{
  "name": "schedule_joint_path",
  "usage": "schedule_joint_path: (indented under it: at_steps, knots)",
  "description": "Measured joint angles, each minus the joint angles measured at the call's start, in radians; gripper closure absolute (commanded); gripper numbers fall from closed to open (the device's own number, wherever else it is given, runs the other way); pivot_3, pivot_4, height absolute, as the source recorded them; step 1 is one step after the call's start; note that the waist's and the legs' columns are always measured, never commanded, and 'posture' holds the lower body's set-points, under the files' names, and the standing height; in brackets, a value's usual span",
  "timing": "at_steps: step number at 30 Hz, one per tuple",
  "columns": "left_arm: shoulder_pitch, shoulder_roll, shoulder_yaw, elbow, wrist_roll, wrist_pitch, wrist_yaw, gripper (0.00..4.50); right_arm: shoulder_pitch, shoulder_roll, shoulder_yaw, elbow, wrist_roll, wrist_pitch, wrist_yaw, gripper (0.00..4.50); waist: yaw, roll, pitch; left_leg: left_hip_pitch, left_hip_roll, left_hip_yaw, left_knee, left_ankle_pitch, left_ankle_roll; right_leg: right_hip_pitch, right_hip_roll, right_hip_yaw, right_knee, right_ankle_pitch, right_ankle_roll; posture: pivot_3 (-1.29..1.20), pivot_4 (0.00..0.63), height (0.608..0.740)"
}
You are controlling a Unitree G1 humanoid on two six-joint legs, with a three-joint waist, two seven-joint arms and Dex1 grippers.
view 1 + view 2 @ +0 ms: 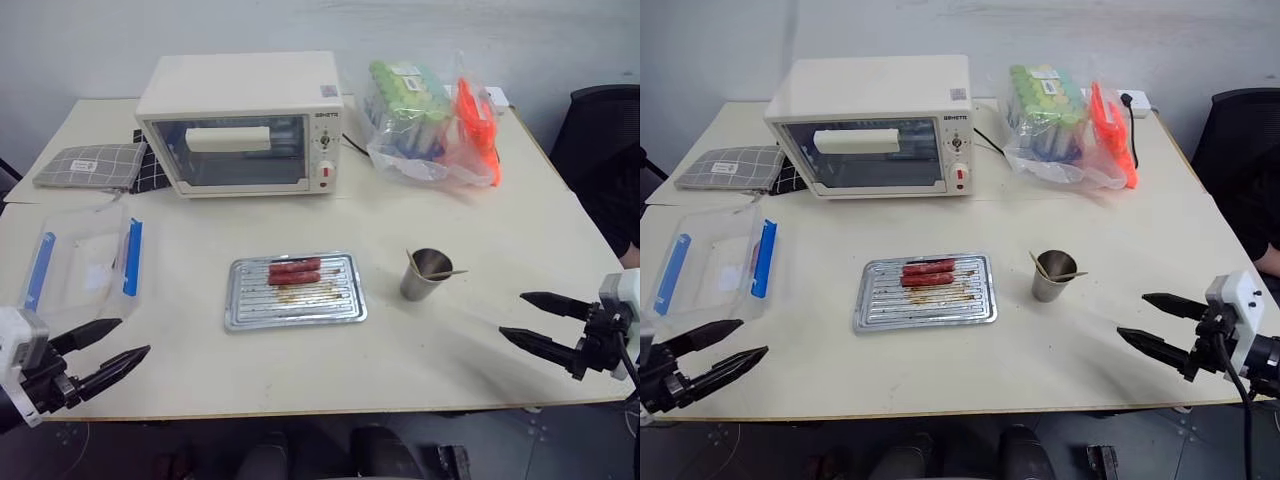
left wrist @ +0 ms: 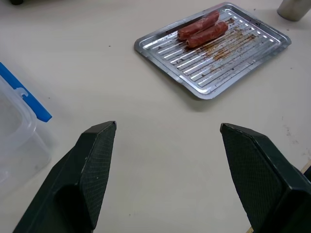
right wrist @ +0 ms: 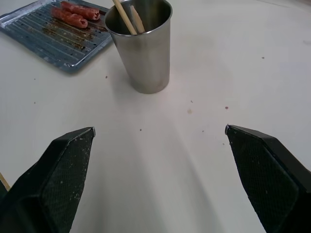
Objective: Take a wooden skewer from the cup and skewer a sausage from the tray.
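My left gripper hovers at the table's near edge, fingers partly open, holding nothing. Mid-table I see the tray with two sausages at its far side. Right of it is the cup with wooden skewers inside. My right gripper is agape, empty.
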Motion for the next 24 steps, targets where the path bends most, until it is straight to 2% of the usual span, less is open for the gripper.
schedule_joint_path:
  at_steps: [16,21,24]
  knots:
    - [-0.042,-0.063,-0.085,-0.022,0.044,-0.017,0.103,0.88,-0.01,0.005,0.105,-0.002,-0.058,-0.04,-0.089,0.0,0.015,0.0,0.0,0.001,0.0,0.0,0.0,0.0,0.0,0.001,0.0,0.0,-0.001,0.0,0.0,0.0,0.15,0.74]
    - [-0.051,-0.064,-0.085,-0.028,0.035,0.004,0.126,0.01,-0.017,0.011,0.106,-0.006,-0.027,-0.005,-0.11,0.0,0.02,0.0,0.0,0.0,0.0,-0.001,0.0,0.0,0.0,0.001,0.0,0.0,-0.001,0.0,0.0,0.0,0.15,0.74]
    - [-0.054,-0.065,-0.086,-0.029,0.037,0.004,0.135,0.01,-0.02,0.011,0.106,-0.006,-0.026,0.0,-0.115,0.0,0.021,0.0,0.0,0.001,0.0,-0.001,0.0,0.0,0.0,0.001,0.0,-0.001,-0.001,0.0,0.0,0.0,0.15,0.74]
